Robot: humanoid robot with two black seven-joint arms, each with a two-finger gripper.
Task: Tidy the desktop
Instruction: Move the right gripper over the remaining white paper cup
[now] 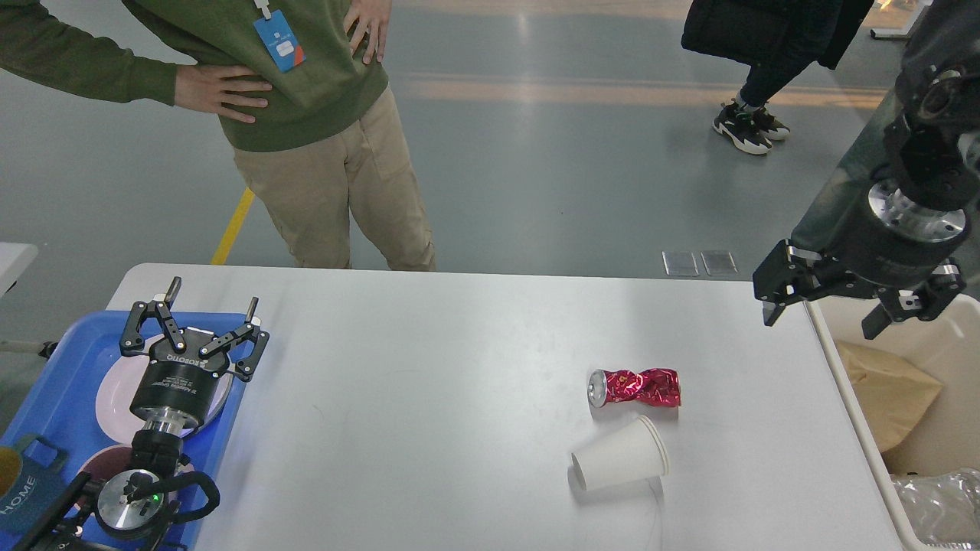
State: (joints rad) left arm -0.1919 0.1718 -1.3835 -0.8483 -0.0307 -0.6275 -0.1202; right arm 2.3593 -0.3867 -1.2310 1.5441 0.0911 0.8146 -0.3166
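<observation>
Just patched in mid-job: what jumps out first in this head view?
The crushed red can and the tipped white paper cup lie side by side on the desktop, right of centre. The right gripper hangs open over the beige bin's near edge; the left gripper sits open above the blue tray.

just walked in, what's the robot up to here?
Tidying the desktop. Neither gripper holds anything: the left gripper hovers open over the blue tray, the right gripper hangs open above the table's right edge by the beige bin. A crushed red can and a tipped paper cup lie untouched.
</observation>
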